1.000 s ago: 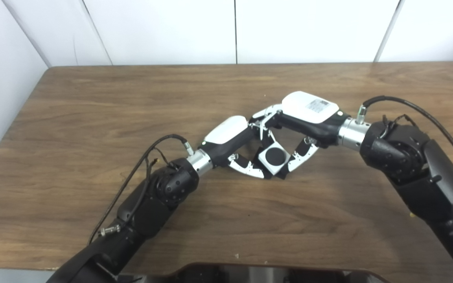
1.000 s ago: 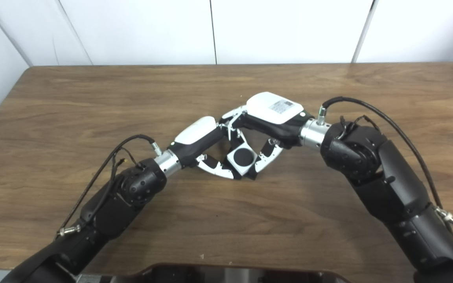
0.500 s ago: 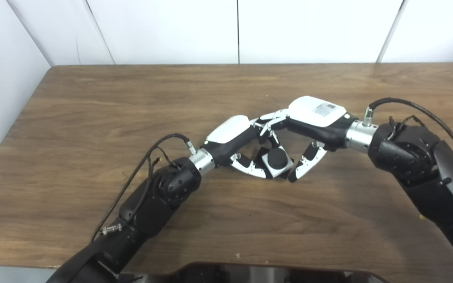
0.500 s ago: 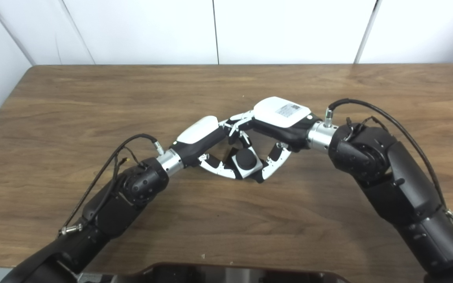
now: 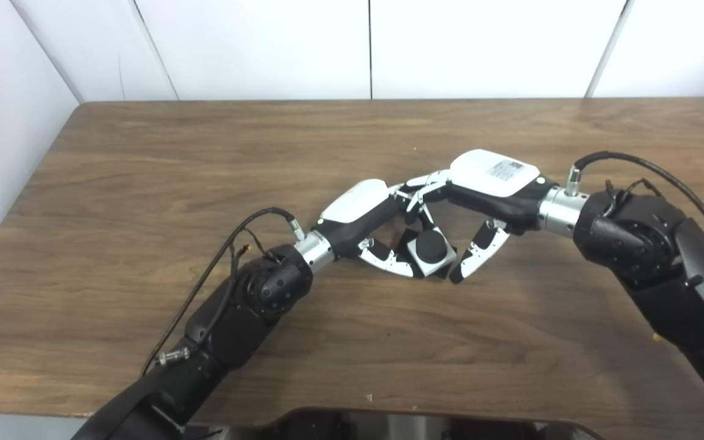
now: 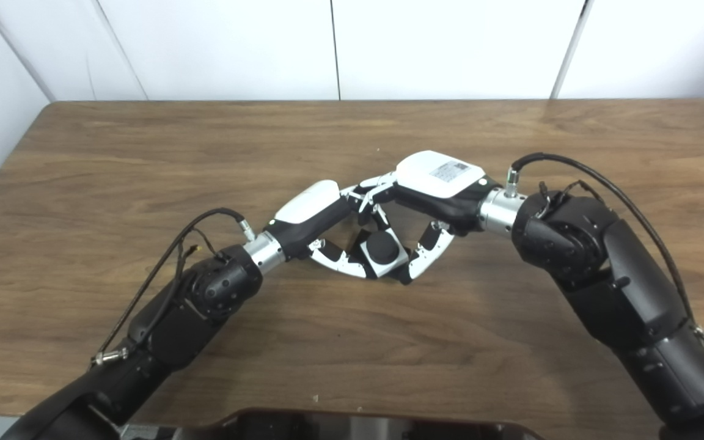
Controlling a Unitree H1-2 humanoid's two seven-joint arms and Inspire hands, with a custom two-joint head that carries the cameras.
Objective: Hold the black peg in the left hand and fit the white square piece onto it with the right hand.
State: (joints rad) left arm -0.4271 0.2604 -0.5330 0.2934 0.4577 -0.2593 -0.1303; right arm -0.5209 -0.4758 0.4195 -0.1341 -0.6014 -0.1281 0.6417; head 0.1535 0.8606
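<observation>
Nearest, along the bottom edge: two dark arms rising from lower left and lower right over the wooden table [image 5: 144, 159]. At frame centre: white square piece [image 5: 432, 256] resting low on the tabletop, black peg [image 5: 430, 244] seated through its middle, round top showing. Clasped from the left by the left hand [image 5: 369, 227], thumb tip against the piece's near edge. Just right of it: right hand [image 5: 480, 201], fingers spread, thumb apart from the piece, holding nothing. Farther back: white wall panels [image 5: 254, 49].
</observation>
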